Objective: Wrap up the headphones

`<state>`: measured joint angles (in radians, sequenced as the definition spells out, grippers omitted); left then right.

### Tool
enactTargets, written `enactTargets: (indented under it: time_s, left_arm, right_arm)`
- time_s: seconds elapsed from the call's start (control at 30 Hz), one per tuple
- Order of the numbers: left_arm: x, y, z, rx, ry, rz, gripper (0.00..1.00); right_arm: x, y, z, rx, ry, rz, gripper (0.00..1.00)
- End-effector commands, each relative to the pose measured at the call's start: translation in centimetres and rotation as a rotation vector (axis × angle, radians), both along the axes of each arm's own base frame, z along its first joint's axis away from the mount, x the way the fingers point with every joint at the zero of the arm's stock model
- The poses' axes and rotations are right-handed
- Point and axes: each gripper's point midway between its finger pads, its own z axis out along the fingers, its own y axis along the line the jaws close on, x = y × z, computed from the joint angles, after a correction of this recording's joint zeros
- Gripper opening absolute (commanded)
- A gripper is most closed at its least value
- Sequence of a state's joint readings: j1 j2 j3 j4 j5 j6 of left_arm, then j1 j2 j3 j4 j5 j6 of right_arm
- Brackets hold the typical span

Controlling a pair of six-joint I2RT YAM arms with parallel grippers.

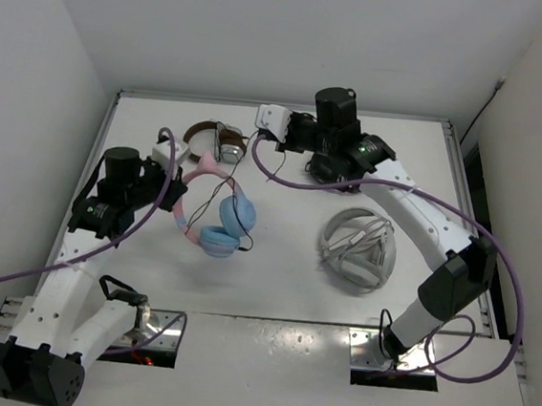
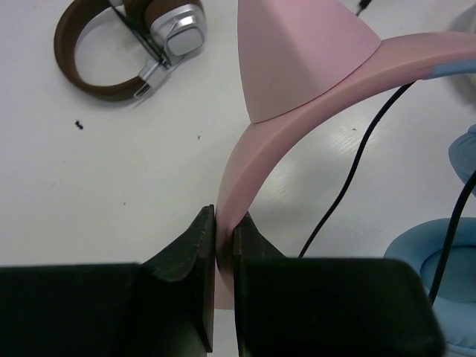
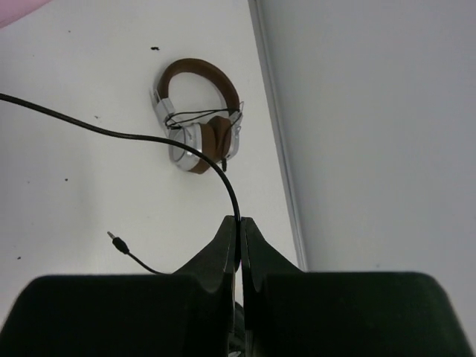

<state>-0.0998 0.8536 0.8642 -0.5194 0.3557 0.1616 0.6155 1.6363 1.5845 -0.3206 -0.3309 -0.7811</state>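
The headphones have a pink headband with cat ears and light blue earcups, and lie left of the table's middle. My left gripper is shut on the pink headband near its middle, a cat ear just beyond the jaws and a blue earcup to the right. My right gripper, at the back of the table, is shut on the thin black cable. The cable runs off to the upper left, and its plug hangs free beside the jaws. The cable also crosses the earcups.
Brown-banded headphones with silver cups lie at the back between the two grippers, close to the rear wall; they also show in the left wrist view. Larger grey-white headphones lie at the right, under the right arm.
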Motion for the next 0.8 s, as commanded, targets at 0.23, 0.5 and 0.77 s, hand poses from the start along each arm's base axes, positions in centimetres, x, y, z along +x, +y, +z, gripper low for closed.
enactTargets:
  time_s: [0.23,0.5,0.77]
  left_arm:
    - [1.2,-2.6,8.7,-0.306,-0.094,0.0,0.0]
    - [4.1,-1.4,10.0,-0.505,-0.035,0.216,0.0]
    - [6.1,-0.2,6.9,-0.584,0.061,0.393,0.0]
  right_arm:
    - [1.8,0.5,-1.7,0.309,0.425,-0.016,0.0]
    - [-3.2,1.6,-4.2,0.549,0.965,0.051,0.0]
    - [-7.9,4.0,-8.9,0.627,1.427,-0.029,0.0]
